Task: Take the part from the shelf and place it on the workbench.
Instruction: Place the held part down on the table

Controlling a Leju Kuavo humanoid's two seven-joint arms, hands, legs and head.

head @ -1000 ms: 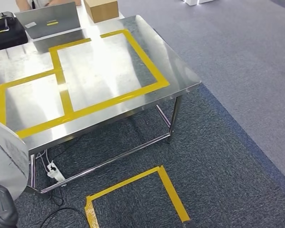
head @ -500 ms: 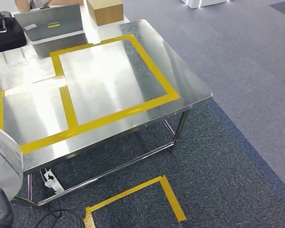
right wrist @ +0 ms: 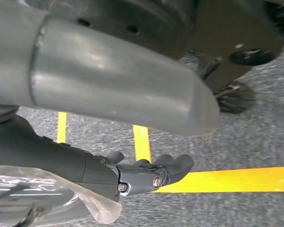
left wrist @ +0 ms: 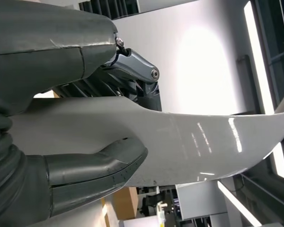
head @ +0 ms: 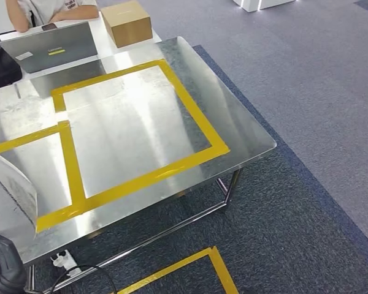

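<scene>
**Inspector:** You have the part (left wrist: 205,137) in the left hand (left wrist: 80,137): thumb on one face, dark fingers on the other, clamped across a thin, curved white panel. In the head view the part (head: 11,184) hangs over the near left edge of the surface (head: 247,122), above it but not set down.

**Operator:** And the right hand?

**Inspector:** Your right hand (right wrist: 151,172) hangs over the floor beside yellow floor tape (right wrist: 222,179), fingers loosely extended, holding nothing.

**Operator:** How will the part handle?

**Inspector:** I judge it light but stiff sheet, with a glossy, slippery face. You grip it near one end, so the long free end may lever and swing. The polished surface could let it slide; lower it flat inside the yellow tape frame (head: 196,122).
</scene>
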